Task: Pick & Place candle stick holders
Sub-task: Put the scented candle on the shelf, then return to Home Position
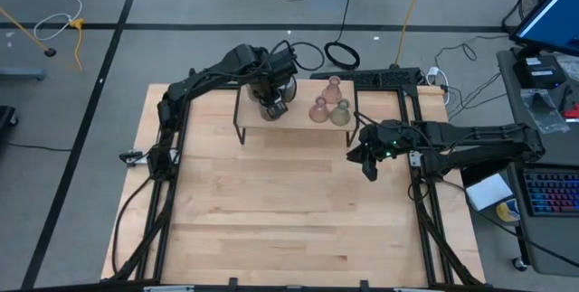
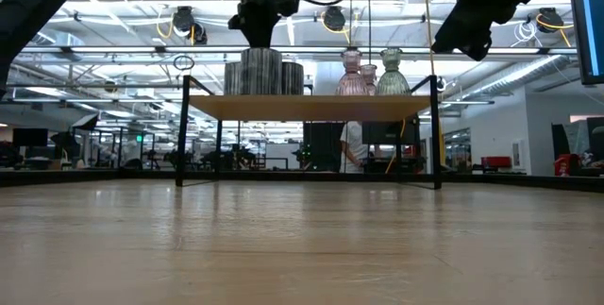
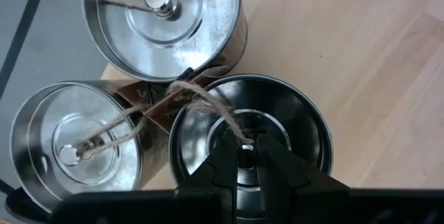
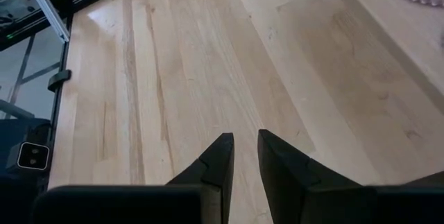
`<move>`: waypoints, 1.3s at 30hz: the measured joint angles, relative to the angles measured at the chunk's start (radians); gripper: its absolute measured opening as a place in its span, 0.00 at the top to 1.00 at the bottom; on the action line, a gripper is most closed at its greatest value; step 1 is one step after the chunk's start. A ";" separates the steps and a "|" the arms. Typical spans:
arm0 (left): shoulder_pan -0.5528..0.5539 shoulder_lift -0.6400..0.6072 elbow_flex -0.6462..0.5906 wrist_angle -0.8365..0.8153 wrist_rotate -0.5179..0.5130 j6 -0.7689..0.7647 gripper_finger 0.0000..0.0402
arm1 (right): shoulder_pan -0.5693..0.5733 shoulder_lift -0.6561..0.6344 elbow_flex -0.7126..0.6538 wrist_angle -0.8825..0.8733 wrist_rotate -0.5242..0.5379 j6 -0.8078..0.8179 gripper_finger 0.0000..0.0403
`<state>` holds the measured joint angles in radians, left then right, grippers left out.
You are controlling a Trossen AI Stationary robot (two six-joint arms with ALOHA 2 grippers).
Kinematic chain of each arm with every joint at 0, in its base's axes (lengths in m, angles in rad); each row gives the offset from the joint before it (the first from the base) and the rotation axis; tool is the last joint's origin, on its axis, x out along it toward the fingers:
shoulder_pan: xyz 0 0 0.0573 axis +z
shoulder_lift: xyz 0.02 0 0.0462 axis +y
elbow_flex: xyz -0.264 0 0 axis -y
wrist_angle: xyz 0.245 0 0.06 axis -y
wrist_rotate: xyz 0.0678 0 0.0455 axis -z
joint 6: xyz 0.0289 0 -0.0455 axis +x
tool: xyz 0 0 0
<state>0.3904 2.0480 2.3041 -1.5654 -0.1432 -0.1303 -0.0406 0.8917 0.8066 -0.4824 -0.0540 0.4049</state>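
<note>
Left hand (image 3: 247, 160) clamped on centre post of silver holder (image 3: 277, 123) on raised shelf (image 1: 298, 120), beside two others; glass holders (image 1: 330, 107) near. Right hand (image 4: 244, 151) slightly apart above counter (image 1: 289, 211)

The light comes from overhead: ceiling lamps (image 2: 184, 20) blaze far across the room in my low view, leaving my arms and the shelf (image 2: 311, 107) as dark backlit shapes. Bright glare streaks the silver holders (image 3: 163, 23) under my left wrist, and the near tabletop (image 2: 302, 248) looks soft, perhaps out of focus. From above the light is even, with only faint shadows under my arms.
</note>
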 joint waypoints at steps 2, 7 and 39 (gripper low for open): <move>0.002 0.001 0.000 0.000 0.000 0.005 0.92 | 0.000 0.000 0.000 0.000 0.000 0.001 0.85; 0.003 0.002 0.000 -0.001 0.001 0.002 0.92 | 0.000 0.000 0.000 0.000 0.000 0.003 0.85; -0.003 -0.029 -0.005 -0.001 -0.038 0.046 0.66 | 0.000 0.000 0.000 0.000 0.000 0.003 0.85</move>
<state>0.3878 2.0193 2.2993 -1.5664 -0.1815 -0.0845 -0.0406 0.8921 0.8066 -0.4824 -0.0539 0.4076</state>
